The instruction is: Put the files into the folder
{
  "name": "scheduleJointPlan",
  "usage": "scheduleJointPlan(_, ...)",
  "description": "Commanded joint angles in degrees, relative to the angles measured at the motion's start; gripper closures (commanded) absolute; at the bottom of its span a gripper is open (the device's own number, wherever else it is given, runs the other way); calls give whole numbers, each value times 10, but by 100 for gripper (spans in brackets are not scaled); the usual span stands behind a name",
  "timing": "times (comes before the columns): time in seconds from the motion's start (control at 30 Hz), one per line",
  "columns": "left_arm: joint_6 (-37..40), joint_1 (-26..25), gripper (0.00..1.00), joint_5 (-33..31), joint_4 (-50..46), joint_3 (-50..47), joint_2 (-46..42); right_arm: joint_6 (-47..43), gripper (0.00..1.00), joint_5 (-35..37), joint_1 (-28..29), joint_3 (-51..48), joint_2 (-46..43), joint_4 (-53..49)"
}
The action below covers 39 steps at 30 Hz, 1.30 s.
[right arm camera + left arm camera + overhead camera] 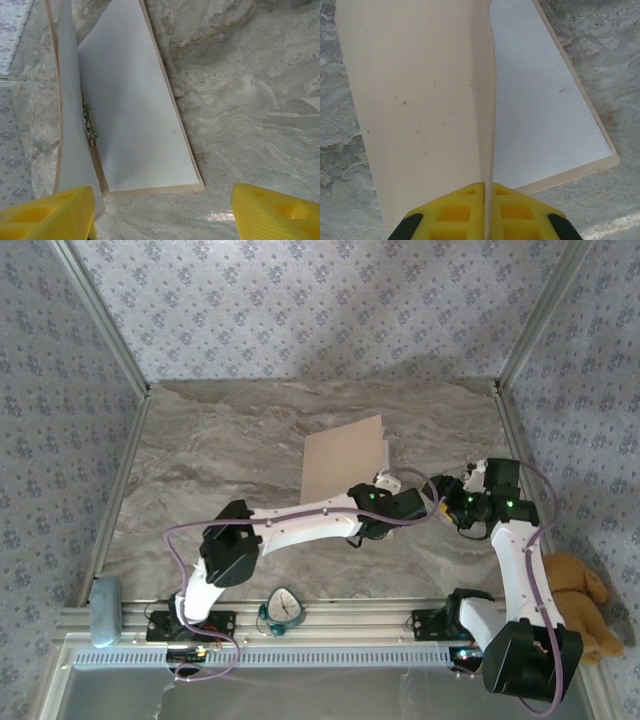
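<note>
Yellow fingertips of the left gripper point(484, 200) press together on the near edge of the folder's point(420, 100) tan cover. They hold that flap raised off the table point(340, 165) like a half-open book. Beneath it, on the folder's lower half, a white sheet point(540, 110) lies flat and square inside the tan border, just beside the metal clip point(90, 125) at the fold. The raised cover's inner face also looks pale in the right wrist view; whether a second sheet rests against it cannot be told. The right gripper point(162, 210) hovers by the folder's near corner with its jaws wide apart and nothing between them. Judging by this, at least one of the files is already in place, and the step in hand is closing the folder. The next move calls for the left arm to swing the cover over and down onto the sheet. It should let go only once the cover lies flat, without dragging the paper out of line.
</note>
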Motion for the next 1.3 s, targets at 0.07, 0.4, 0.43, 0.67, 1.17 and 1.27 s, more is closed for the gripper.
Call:
scheduleJointPlan(0.07,-34,7,94,-7,-57,90,63,-8,26,-10,-17,-15,-7,-11)
scheduleJointPlan(0.4,-26,36,86,-3,-82,168,133,5,26,-40,-23,-37,-1,29)
scheduleJointPlan(0.43,-22,37,83,0,-79,172,136,7,26,-41,-23,-38,1,33)
scheduleJointPlan(0.67,-4,44,67,10,-85,208,149,2,26,-37,-23,-39,13,42)
scheduleJointPlan(1.17,10,52,41,98,-49,238,111,-5,25,-27,-25,-44,18,42)
scheduleJointPlan(1.27,10,53,32,99,-48,235,95,-4,25,-24,-25,-41,18,42)
